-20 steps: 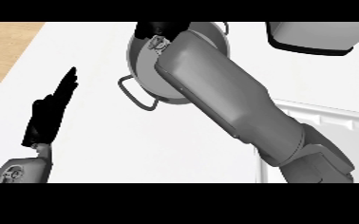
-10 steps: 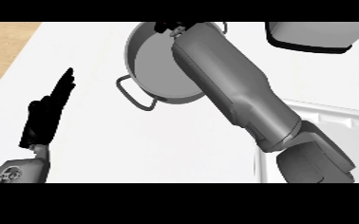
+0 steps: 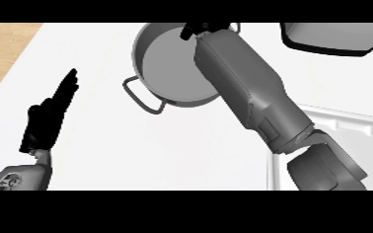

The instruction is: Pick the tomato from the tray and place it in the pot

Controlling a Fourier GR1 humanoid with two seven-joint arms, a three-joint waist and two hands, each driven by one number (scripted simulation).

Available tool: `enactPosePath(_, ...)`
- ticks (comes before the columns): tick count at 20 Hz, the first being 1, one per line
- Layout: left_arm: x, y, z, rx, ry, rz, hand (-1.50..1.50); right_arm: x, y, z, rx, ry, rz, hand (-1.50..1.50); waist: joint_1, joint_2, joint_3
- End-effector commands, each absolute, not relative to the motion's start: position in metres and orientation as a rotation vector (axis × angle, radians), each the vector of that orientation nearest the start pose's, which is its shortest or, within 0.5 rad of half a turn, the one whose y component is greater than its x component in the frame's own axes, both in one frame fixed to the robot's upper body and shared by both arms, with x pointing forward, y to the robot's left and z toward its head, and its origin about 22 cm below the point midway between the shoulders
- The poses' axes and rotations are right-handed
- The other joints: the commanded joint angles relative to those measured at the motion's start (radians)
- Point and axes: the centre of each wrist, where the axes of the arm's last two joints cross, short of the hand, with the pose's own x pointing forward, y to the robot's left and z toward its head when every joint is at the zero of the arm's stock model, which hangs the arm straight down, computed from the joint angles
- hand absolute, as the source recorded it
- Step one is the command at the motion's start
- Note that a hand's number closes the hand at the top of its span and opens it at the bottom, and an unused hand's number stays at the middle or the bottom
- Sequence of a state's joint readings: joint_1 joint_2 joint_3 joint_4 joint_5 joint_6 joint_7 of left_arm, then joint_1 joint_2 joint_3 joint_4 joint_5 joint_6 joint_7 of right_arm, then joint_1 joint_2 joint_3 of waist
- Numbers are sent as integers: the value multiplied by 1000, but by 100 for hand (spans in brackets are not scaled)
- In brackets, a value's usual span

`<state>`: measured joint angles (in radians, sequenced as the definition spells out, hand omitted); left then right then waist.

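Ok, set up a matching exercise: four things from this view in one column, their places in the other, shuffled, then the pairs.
Things:
1. pot
2. left hand
3. right hand
4. tray

Places:
A. lower right, partly under the forearm
B. over the pot's far rim
C. top centre of the counter
D. left side, fingers straight

Pairs: 1-C, 2-D, 3-B, 4-A

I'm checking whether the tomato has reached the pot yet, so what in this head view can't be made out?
- Tomato: not visible anywhere; the right forearm crosses the pot and could hide it.
- Right hand: only dark fingers show at the pot's far rim, beyond the forearm, so its grip is unclear.
- Tray: largely covered by the right arm and cut by the right edge.
- Dark object at upper right: cut off by the top band.
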<state>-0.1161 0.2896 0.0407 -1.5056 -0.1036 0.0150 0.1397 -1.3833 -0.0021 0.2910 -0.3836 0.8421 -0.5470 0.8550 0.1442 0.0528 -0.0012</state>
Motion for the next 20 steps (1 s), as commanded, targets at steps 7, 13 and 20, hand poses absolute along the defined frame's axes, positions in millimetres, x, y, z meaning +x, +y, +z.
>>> enactPosePath(7, 276, 292, 40, 348, -1484, -260, 0, 447, -23, 176, -1095, -1532, 302, -150, 2, 1, 1)
enactPosePath(13, 268, 289, 27, 344, -1465, -258, 0, 442, -19, 199, -989, -1795, -55, -150, 5, -5, 1)
enactPosePath(20, 269, 308, 27, 360, -1434, -223, 0, 440, -23, 197, -798, -1772, -99, -150, -25, -22, 1)
